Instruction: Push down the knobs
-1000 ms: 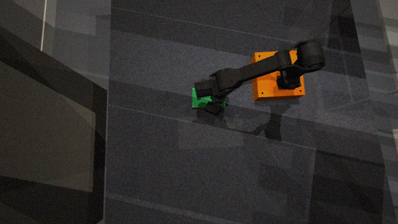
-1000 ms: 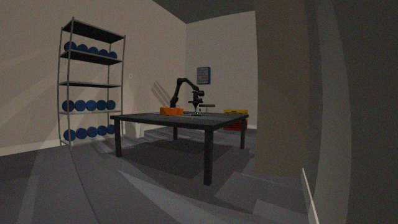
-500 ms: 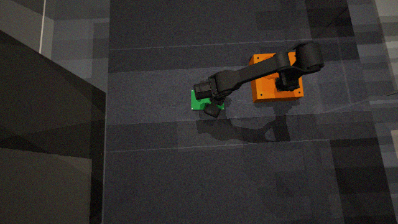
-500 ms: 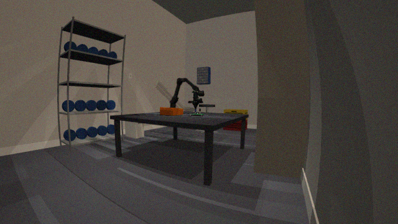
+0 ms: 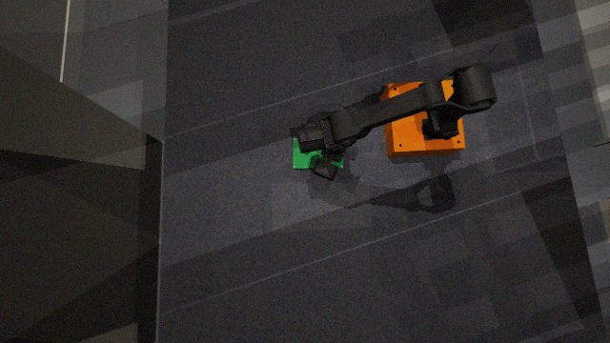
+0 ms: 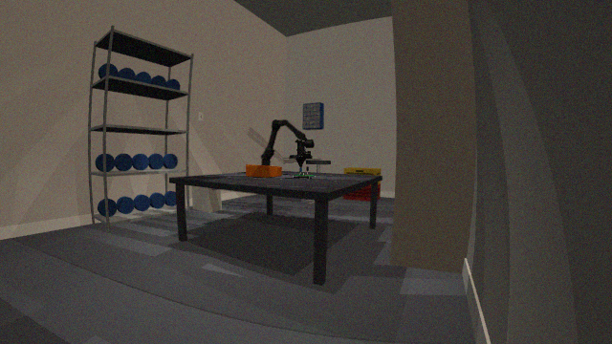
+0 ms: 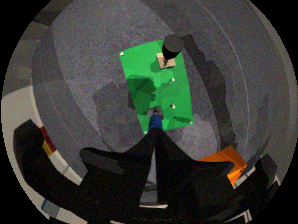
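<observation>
The green circuit board (image 5: 301, 160) (image 6: 310, 177) (image 7: 182, 97) stands on the table. A black knob (image 7: 173, 46) is over the tan potentiometer (image 7: 166, 62) near the board's far edge in the wrist view. A blue knob (image 7: 156, 121) is near the board's near edge, directly at my fingertips. Its potentiometer is mostly hidden, and its seating cannot be seen. My gripper (image 7: 156, 130) (image 6: 300, 165) is shut with nothing between the fingers, pointing down with its tips over or on the blue knob; contact is unclear. The arm covers both knobs in the top view.
The arm stands on an orange box (image 5: 409, 138) (image 6: 263, 171) (image 7: 225, 159) beside the board. Small pale posts (image 7: 173, 106) rise from the board. A shelf rack (image 6: 142, 129) stands off the table (image 6: 249, 185), and yellow and red crates (image 6: 361, 171) are behind the table.
</observation>
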Available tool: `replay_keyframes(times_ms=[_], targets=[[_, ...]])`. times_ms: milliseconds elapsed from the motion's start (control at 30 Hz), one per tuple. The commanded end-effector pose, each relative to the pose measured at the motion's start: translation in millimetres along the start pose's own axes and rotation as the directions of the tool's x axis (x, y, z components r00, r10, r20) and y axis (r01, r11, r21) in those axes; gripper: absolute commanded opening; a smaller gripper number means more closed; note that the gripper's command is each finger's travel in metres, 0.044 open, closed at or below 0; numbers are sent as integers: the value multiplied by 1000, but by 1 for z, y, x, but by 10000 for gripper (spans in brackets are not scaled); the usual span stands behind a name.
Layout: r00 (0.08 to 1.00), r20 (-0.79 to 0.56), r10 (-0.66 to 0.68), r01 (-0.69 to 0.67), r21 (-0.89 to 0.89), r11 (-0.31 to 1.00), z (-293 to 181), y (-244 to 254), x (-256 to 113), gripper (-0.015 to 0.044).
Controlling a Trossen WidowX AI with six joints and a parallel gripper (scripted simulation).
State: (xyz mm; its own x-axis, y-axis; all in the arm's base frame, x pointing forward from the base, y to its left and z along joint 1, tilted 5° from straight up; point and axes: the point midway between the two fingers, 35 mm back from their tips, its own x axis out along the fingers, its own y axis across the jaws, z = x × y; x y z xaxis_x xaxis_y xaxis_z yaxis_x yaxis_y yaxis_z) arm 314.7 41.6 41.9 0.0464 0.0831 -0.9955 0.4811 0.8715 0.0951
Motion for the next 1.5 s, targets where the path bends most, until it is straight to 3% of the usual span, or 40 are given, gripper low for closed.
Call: replay_keyframes(times_ms=[0, 1467], targets=[[1000, -5, 1, -1, 4, 1000, 0, 2, 7, 0], [1000, -5, 1, -1, 4, 1000, 0, 2, 17, 0]])
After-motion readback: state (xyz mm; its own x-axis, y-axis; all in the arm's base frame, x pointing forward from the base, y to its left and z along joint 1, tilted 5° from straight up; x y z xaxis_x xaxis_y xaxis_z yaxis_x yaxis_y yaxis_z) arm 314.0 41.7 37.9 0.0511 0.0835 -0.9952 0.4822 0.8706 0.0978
